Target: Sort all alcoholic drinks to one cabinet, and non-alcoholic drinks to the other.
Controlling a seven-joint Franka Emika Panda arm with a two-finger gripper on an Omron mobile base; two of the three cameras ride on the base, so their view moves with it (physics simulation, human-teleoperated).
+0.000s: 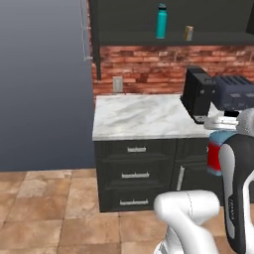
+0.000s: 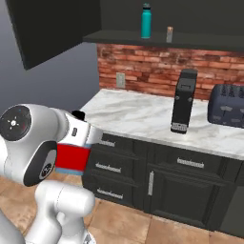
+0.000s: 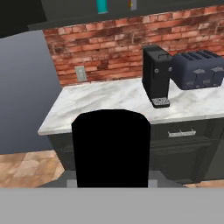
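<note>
My gripper is shut on a flat blue flask with a red label, one of the alcoholic drinks, and holds it in front of the lower cabinets, above counter height. The flask hangs beside my forearm in the left base view. Its black cap hides my fingertips in the hand view. Two non-alcoholic drinks stand on the open upper cabinet's shelf: a tall teal bottle and, to its right, a small orange-yellow carton.
A marble counter carries a black coffee machine and a dark toaster. Dark drawers sit beneath it. The upper cabinet's door is swung open to the left. Tiled floor lies left of the counter.
</note>
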